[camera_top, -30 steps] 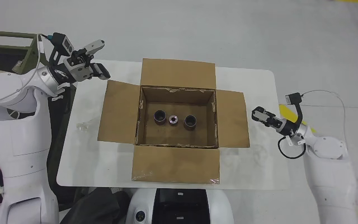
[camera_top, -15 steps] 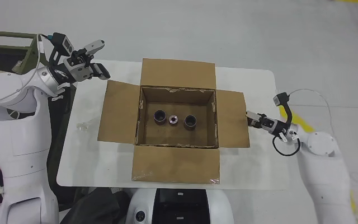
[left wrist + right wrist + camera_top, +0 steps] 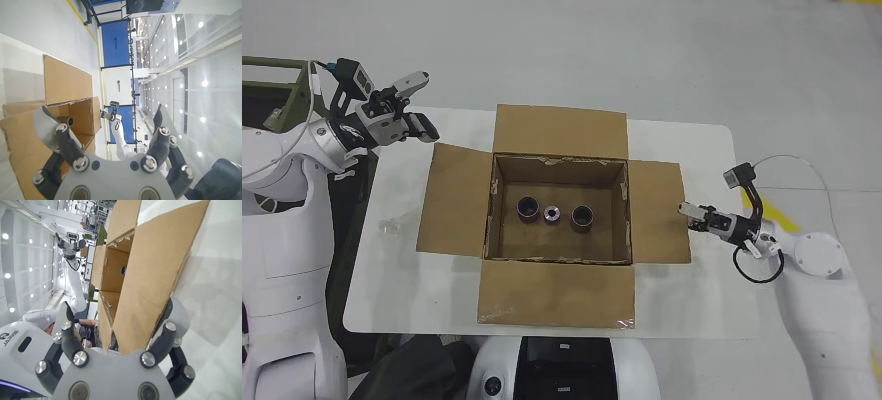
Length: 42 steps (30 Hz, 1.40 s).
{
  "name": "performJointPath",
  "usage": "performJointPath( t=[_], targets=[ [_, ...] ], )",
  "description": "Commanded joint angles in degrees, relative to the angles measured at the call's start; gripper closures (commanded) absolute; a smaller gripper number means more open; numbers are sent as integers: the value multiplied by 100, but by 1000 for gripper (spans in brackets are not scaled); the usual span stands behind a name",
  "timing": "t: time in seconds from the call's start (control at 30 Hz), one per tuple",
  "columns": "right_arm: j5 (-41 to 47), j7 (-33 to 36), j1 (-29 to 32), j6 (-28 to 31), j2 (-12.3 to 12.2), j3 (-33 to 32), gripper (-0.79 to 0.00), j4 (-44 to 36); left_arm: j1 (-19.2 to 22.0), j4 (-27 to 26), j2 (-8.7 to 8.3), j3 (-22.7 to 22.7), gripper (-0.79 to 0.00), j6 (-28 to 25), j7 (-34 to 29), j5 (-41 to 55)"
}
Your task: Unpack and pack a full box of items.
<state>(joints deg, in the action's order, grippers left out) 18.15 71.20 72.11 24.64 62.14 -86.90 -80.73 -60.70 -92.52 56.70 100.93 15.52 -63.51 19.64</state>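
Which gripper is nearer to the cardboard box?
Right. The right gripper straddles the edge of one side flap of the cardboard box; the left gripper is open, apart from the opposite flap.

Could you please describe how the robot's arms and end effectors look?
The left arm and right arm are white with smooth rounded shells. The left end effector and right end effector each have a grey base plate, silver screws, black linkages and two pale-grey fingers. A black cable loops at the right wrist.
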Motion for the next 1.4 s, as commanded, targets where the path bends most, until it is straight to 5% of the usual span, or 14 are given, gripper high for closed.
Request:
performJointPath(
  t=[0.0,0.4,1.37],
  targets=[
    [56,12,58,41,-15,-31,-785,-161,0,0,0,0,-785,0,0,0],
    [102,33,318,71,-91,-13,-785,-1373,0,0,0,0,-785,0,0,0],
    [-1946,-695,-314,-553,-9,1943,-785,-2136,0,0,0,0,-785,0,0,0]
  ],
)
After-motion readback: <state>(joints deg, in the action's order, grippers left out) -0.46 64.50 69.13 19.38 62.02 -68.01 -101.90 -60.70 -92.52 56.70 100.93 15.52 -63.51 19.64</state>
